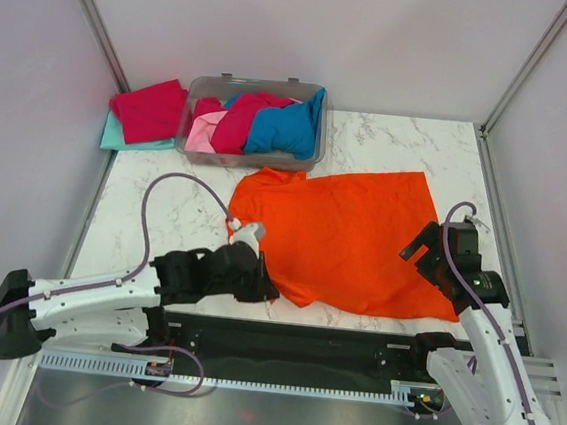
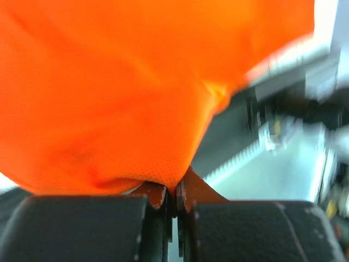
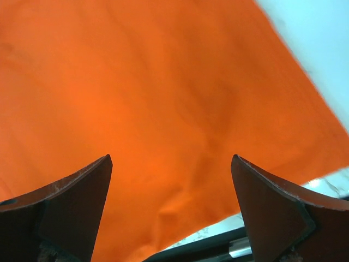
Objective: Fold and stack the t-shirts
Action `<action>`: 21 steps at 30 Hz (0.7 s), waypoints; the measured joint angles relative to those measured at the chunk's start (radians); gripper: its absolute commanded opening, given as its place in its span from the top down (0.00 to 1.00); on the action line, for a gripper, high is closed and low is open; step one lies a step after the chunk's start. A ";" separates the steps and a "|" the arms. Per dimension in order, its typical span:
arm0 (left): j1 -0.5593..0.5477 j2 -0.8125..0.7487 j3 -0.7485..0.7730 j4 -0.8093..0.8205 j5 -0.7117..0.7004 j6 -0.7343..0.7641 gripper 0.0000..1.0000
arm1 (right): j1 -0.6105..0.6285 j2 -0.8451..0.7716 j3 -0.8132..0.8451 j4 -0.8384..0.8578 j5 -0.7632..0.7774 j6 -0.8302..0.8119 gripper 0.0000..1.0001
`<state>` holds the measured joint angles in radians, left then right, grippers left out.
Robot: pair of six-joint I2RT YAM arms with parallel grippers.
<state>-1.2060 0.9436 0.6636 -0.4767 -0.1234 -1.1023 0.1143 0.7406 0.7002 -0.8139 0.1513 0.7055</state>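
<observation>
A bright orange t-shirt (image 1: 351, 239) lies spread on the marble table. My left gripper (image 1: 267, 283) is shut on its near left edge, the cloth (image 2: 109, 98) pinched between the jaws and lifted. My right gripper (image 1: 422, 254) is open above the shirt's right part (image 3: 163, 109), with nothing between its fingers. A crimson red shirt (image 1: 151, 109) lies folded on a teal one (image 1: 120, 139) at the back left. Red (image 1: 240, 118), blue (image 1: 290, 128) and pink (image 1: 207, 135) shirts lie bunched in the bin.
The clear grey plastic bin (image 1: 314, 160) stands at the back centre. White walls close in the table on the left, back and right. A black rail (image 1: 291, 344) runs along the near edge between the arm bases.
</observation>
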 measured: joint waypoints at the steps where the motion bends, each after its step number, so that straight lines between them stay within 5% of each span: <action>1: 0.065 0.000 0.011 0.000 0.016 0.032 0.98 | 0.000 -0.008 -0.014 -0.011 0.029 0.024 0.02; 11: 0.407 0.119 0.015 -0.005 0.199 0.309 0.98 | 0.000 0.114 -0.053 -0.095 0.325 0.304 0.02; 15: 0.513 0.148 0.004 0.009 0.261 0.359 0.98 | 0.001 0.158 -0.092 -0.116 0.365 0.379 0.02; 21: 0.811 0.214 -0.009 0.078 0.381 0.394 0.98 | 0.001 0.225 -0.157 -0.005 0.321 0.391 0.05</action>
<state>-0.3946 1.1580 0.6548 -0.3988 0.2581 -0.7086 0.1150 0.9653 0.5434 -0.8192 0.4721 1.0969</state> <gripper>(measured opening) 0.033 0.966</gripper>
